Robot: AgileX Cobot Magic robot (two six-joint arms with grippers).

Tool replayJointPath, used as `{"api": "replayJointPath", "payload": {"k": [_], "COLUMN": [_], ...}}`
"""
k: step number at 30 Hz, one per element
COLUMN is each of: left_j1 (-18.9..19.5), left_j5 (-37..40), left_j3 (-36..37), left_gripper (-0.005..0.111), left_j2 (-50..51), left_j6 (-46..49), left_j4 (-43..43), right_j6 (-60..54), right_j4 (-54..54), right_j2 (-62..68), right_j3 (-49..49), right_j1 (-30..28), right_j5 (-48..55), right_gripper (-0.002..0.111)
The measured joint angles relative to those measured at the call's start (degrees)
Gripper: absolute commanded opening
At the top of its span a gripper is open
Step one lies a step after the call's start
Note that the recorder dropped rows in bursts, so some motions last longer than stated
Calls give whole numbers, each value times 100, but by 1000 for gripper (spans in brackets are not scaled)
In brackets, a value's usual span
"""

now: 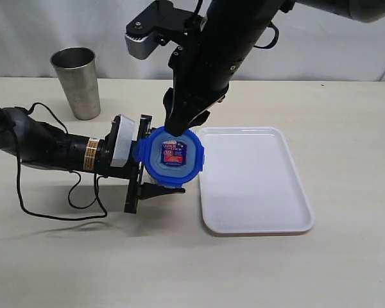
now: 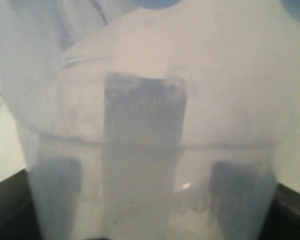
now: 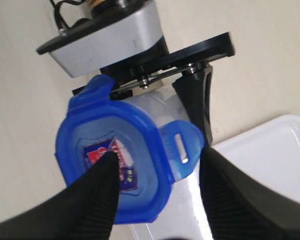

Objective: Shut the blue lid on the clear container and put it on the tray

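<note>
Exterior view: blue lid (image 1: 173, 158) beneath right gripper (image 1: 185, 127)

Table (image 1: 346, 269): pale beige top, plain and matte, that's what you've got everything sitting on.
Tray (image 1: 253, 186): white, rounded corners, low rim, lying flat on the table.
Steel cup (image 1: 77, 83): upright on the table, well apart from the tray, off to its left and further back.
Cable (image 1: 45, 215): thin black loop on the table, well left of the tray, level with its front half.
</note>
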Motion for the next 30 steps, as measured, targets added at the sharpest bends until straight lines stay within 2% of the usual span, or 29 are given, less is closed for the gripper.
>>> {"api": "replayJointPath", "payload": {"k": [19, 30], "left_j1": [0, 0], "left_j5": [-9, -9], "left_j3": [0, 0], "left_gripper": [0, 0], "left_j2": [0, 0], "left_j6": [74, 118], "left_j4": [64, 117], "right_j6": [-1113, -1075], "right_j4": [413, 835], "right_j2": [440, 635], "right_j3": [-44, -148], "right_j1": [-99, -110], "right_j5": [127, 138], "right_gripper": [48, 44]}}
